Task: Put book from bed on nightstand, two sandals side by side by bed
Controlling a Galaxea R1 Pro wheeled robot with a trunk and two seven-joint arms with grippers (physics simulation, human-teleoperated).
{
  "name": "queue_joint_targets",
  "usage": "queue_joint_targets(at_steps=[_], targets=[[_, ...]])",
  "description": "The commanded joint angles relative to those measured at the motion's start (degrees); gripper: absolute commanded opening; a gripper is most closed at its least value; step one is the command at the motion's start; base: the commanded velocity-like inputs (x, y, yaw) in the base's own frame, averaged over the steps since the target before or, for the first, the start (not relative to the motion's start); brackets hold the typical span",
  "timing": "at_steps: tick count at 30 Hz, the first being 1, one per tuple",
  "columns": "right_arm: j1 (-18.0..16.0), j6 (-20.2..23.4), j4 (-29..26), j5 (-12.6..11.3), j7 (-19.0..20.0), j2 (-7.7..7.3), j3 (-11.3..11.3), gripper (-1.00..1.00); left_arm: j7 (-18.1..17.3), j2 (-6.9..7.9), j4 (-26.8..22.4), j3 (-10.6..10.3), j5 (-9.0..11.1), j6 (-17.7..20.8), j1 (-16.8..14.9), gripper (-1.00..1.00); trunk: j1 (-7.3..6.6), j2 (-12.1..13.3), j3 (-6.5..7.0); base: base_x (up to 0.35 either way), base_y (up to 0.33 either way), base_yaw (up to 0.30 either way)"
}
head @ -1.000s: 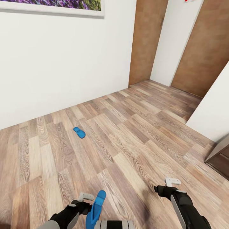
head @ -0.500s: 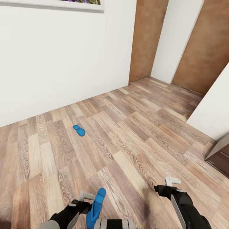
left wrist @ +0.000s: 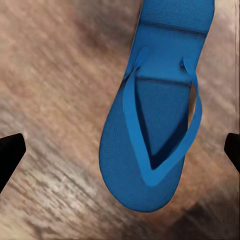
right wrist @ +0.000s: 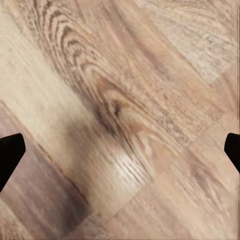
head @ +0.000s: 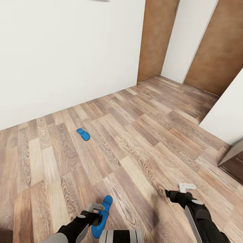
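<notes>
The left hand (head: pixel 96 210) is at the low edge of the head view, and its two fingers stand wide apart, so it is released. Just beside it, toward the right hand, is one blue sandal (head: pixel 106 204), which the head view shows narrow and partly hidden behind the hand. The left wrist view shows more: this sandal's strap side faces the camera and it sits between the two dark fingertips (left wrist: pixel 10 152) without touching either of them. From these pictures I cannot tell if it already rests on the floor (head: pixel 145 141) or is a little above it.

The second sandal (head: pixel 83 134) lies flat on the floor, well ahead of the left hand and near the white wall (head: pixel 67 50).

The right hand (head: pixel 180 190) is also released. In the right wrist view its fingertips stand far apart at the two edges, with wood planks between them.

Ahead of both hands the floor is open up to the wall and to the two brown doors (head: pixel 157 37). Beyond the right hand, at the right edge of the head view, a white wall corner comes in, and under it is a corner of a dark wooden cabinet (head: pixel 234 165). There the free room is narrower.
</notes>
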Motion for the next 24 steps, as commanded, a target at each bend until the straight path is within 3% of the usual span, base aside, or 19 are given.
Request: queue_joint_targets(at_steps=[1,6,15,24], targets=[[0.79,0.39,-1.59,-0.05,0.13,0.01,-0.02,1.0,0.1,-0.18,-0.14,-0.29,-0.06,0.35,-0.02,1.0,-0.01,-0.01,-0.04,0.0,0.0,0.0],[2.96,2.3,-6.0,-0.04,0.13,0.03,0.12,1.0,0.08,-0.83,-0.23,-0.35,-0.06,0.35,-0.15,1.0,-0.01,-0.01,-0.04,0.0,0.0,0.0],[3.84,3.68,-7.86,-0.04,0.13,0.04,1.54,1.0,0.04,-1.09,-1.91,-0.39,-0.06,0.48,-0.25,1.0,-0.01,-0.01,-0.04,0.0,0.0,0.0],[4.0,3.85,-8.2,-0.01,0.13,0.02,2.4,1.0,0.09,-1.05,-2.66,-0.4,-0.06,0.67,-0.27,1.0,0.22,-0.13,-2.03,0.0,0.0,0.0]])
